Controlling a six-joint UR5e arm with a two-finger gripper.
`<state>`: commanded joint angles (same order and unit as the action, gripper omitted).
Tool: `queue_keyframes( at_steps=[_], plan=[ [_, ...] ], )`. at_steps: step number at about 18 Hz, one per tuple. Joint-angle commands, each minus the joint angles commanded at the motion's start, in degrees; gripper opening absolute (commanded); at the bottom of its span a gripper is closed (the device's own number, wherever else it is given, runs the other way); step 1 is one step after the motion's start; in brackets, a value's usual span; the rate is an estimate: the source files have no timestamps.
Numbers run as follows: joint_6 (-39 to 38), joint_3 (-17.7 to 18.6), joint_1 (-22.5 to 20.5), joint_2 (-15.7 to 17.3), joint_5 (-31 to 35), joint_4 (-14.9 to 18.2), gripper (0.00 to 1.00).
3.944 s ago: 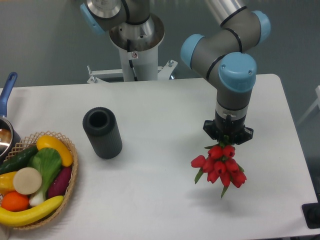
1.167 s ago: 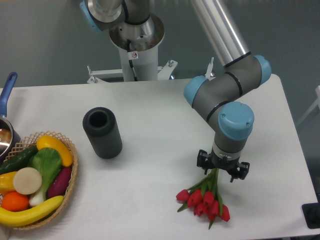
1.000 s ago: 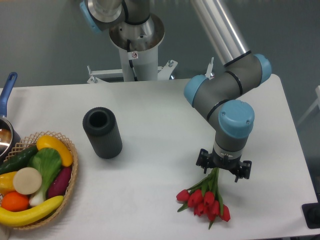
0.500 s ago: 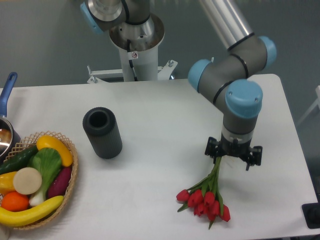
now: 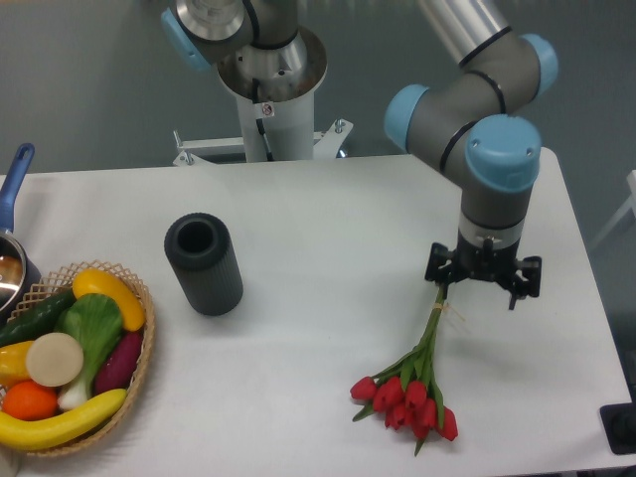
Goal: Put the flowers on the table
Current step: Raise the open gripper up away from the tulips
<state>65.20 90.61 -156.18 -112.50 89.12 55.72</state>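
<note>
Resting at the far left edge: a pot [image 5: 10, 266] with a blue handle, only partly in view, sits on the white table [image 5: 328, 209].
Basket: a woven basket [image 5: 142, 343] stands at the near left of the table, just right of the pot, holding a yellow banana, a cucumber, a green leafy vegetable, an orange piece, a purple piece and a pale round slice.
Cylinder: a dark, hollow cylinder [image 5: 204, 263] stands upright right of the basket and apart from it, its open mouth facing up.
Robot base: the arm's pedestal [image 5: 268, 99] rises at the far side of the table, behind the cylinder and a little to the right.
Flowers: the flowers [image 5: 407, 396], a bunch of red tulips, lie flat on the table at the near right, buds pointing toward the near edge, green stems running up and to the right toward the gripper.
Gripper: the gripper [image 5: 484, 278] hangs above the far tips of the stems, pointing down at the table; its two fingers are spread wide, one to each side, clasping nothing, with the stem ends lying by the left finger.
Arm: the grey and blue arm [image 5: 477, 109] reaches down from the upper right.
</note>
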Motion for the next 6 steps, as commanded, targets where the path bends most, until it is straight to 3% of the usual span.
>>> queue_keyframes(
  at_steps=[6],
  plan=[
    [0.4,1.0,0.4,0.2,0.4,-0.3,1.0]
  ],
)
